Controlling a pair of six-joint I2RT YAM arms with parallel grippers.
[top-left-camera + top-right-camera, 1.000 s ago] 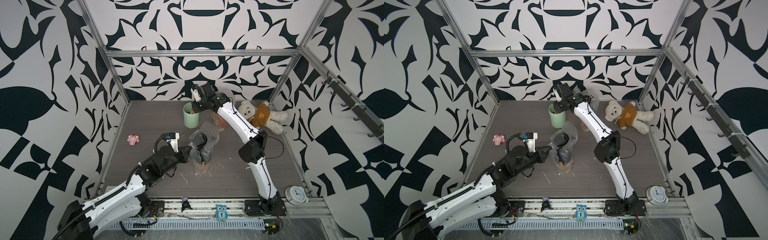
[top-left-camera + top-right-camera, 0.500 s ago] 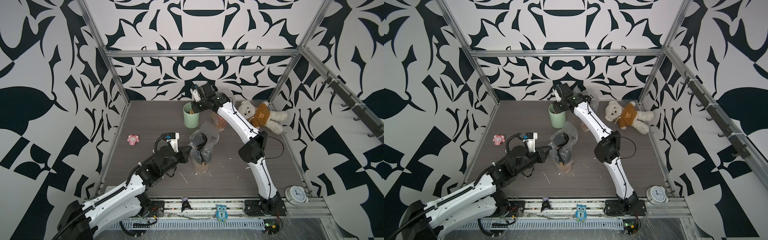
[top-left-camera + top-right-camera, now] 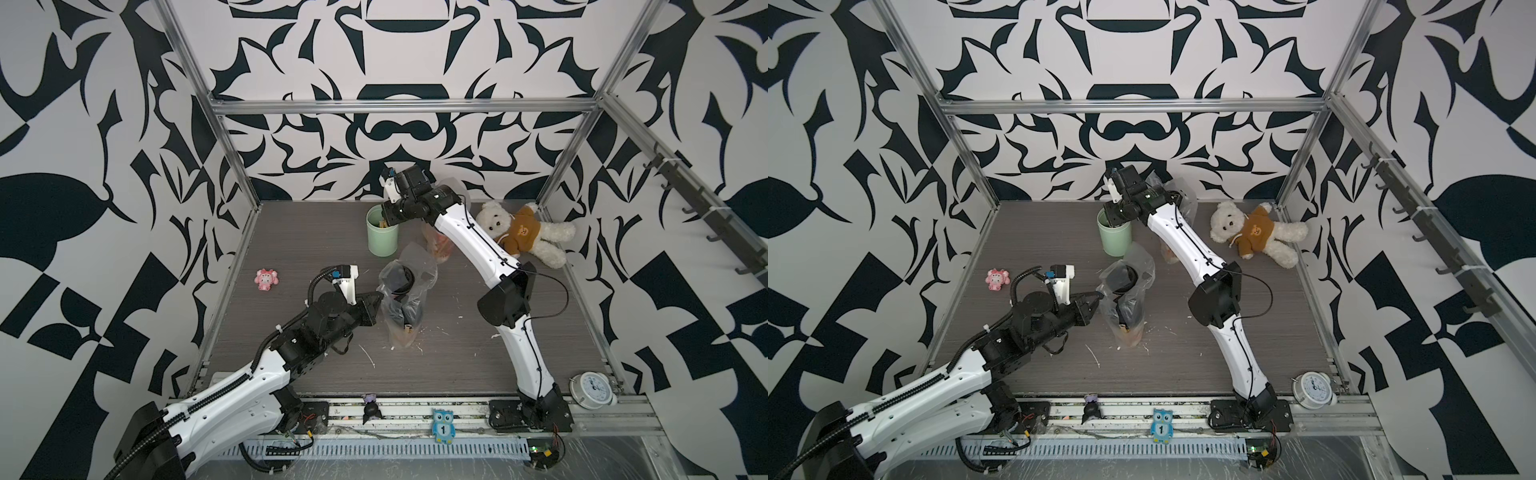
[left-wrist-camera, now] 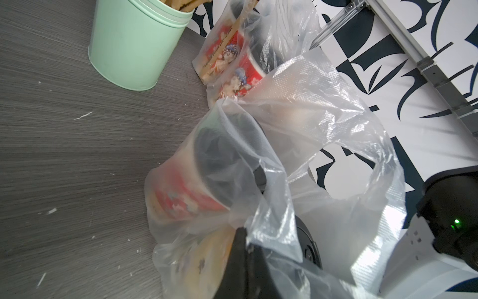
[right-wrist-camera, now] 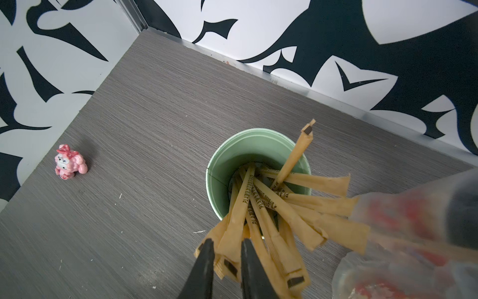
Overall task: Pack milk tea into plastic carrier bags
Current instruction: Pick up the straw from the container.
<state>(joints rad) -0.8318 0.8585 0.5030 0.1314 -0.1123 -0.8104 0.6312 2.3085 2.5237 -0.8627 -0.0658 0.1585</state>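
A clear plastic carrier bag (image 3: pixel 409 291) (image 3: pixel 1126 291) stands mid-table with two milk tea cups inside, one red (image 4: pixel 181 196) and one cream (image 4: pixel 207 259), both with black lids. My left gripper (image 3: pixel 379 297) (image 4: pixel 245 238) is shut on this bag's rim. A second plastic carrier bag (image 3: pixel 436 245) (image 4: pixel 232 51) with two red milk tea cups stands behind it, partly hidden by my right arm. My right gripper (image 3: pixel 386 222) (image 5: pixel 226 246) hangs over the mint-green cup (image 3: pixel 381 230) (image 5: pixel 222 168) of paper-wrapped straws, its jaws narrowly open and not yet closed on any straw.
A teddy bear (image 3: pixel 519 230) lies at the back right. A pink toy (image 3: pixel 266 279) sits at the left edge, a white clock (image 3: pixel 592 386) at the front right corner. My right arm's elbow (image 3: pixel 505 299) hangs right of the near bag. Paper scraps litter the table.
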